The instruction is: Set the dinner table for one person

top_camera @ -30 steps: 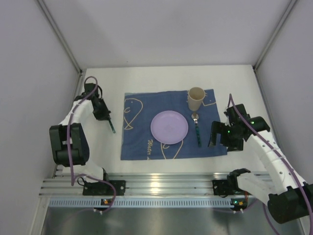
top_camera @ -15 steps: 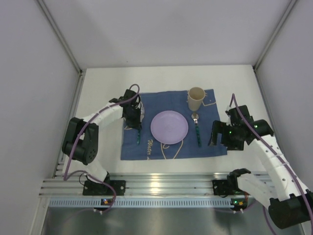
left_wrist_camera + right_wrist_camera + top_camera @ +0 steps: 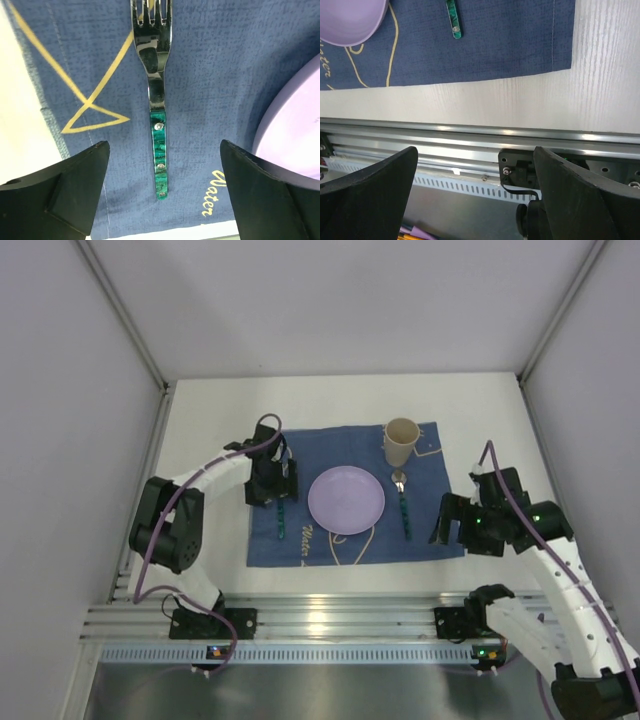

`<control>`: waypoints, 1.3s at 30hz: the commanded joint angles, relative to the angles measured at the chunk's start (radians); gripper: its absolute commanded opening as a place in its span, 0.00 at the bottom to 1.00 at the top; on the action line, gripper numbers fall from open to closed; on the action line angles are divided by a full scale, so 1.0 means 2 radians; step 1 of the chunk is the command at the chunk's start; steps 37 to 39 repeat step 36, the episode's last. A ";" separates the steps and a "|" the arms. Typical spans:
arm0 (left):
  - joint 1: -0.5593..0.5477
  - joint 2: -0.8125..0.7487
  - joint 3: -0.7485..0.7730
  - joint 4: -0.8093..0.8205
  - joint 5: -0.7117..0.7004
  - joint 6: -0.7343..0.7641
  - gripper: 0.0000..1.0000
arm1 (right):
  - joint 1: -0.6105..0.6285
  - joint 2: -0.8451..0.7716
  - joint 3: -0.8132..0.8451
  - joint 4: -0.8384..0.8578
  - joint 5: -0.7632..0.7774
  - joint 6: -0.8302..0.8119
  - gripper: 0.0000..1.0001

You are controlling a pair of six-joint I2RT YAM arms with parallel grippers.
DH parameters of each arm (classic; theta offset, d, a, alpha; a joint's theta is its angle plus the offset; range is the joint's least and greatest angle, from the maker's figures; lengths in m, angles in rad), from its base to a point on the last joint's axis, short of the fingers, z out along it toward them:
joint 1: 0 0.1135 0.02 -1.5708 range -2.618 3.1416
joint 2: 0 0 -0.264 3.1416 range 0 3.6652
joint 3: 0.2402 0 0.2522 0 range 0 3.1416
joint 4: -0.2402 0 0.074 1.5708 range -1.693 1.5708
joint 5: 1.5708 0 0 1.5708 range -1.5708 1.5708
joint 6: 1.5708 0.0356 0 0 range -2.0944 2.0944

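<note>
Left wrist: fork (image 3: 159,125) flat on mat (image 3: 215,70)
Left gripper (image 3: 164,146): wide open, empty
Right gripper (image 3: 475,150): wide open, empty

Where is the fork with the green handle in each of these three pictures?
Top external: the silver fork with the green handle lies on the dark blue cloth placemat, left of the round lilac plate.
Left wrist: centre, tines at the top edge.
Right wrist: not in it.
Shared landmark: the plate, at the left wrist view's right edge and the right wrist view's top-left corner.
</note>
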 commanded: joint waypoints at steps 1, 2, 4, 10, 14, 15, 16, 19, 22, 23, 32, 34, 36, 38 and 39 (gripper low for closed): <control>-0.003 -0.051 0.006 0.000 -0.015 -0.013 0.98 | 0.005 -0.018 0.003 -0.003 -0.012 0.005 1.00; -0.002 -0.061 0.011 -0.010 -0.017 -0.015 0.98 | 0.005 -0.031 0.006 0.005 -0.024 0.004 1.00; -0.004 -0.084 0.016 -0.020 -0.037 -0.023 0.98 | 0.005 -0.053 0.029 0.034 -0.108 -0.005 1.00; -0.090 -0.267 -0.003 0.036 -0.125 -0.022 0.99 | 0.005 -0.207 0.059 0.134 -0.080 0.049 1.00; -0.141 -0.465 -0.156 0.214 -0.187 0.010 0.99 | 0.006 -0.281 0.016 0.111 -0.061 0.070 1.00; -0.141 -0.519 -0.177 0.235 -0.192 0.015 0.99 | 0.004 -0.290 0.006 0.105 -0.063 0.079 1.00; -0.140 -0.537 -0.189 0.238 -0.206 0.016 0.99 | 0.005 -0.298 -0.009 0.093 -0.068 0.093 1.00; -0.141 -0.564 -0.185 0.184 -0.234 0.016 0.99 | 0.005 -0.330 -0.024 0.081 -0.063 0.115 1.00; -0.141 -0.566 -0.156 0.107 -0.249 0.011 0.99 | 0.005 -0.357 -0.026 0.067 -0.037 0.130 1.00; -0.141 -0.569 -0.149 0.084 -0.255 0.009 0.99 | 0.005 -0.365 -0.028 0.062 -0.030 0.135 1.00; -0.141 -0.622 -0.150 0.023 -0.285 -0.003 0.99 | 0.005 -0.339 -0.039 0.038 -0.037 0.140 1.00; -0.140 -0.623 -0.142 0.006 -0.296 -0.001 0.99 | 0.004 -0.327 -0.061 0.072 -0.097 0.118 1.00; -0.141 -0.624 -0.138 0.003 -0.299 0.024 0.99 | 0.005 -0.317 -0.053 0.076 -0.085 0.125 1.00; -0.141 -0.624 -0.138 0.003 -0.299 0.024 0.99 | 0.005 -0.317 -0.053 0.076 -0.085 0.125 1.00; -0.141 -0.624 -0.138 0.003 -0.299 0.024 0.99 | 0.005 -0.317 -0.053 0.076 -0.085 0.125 1.00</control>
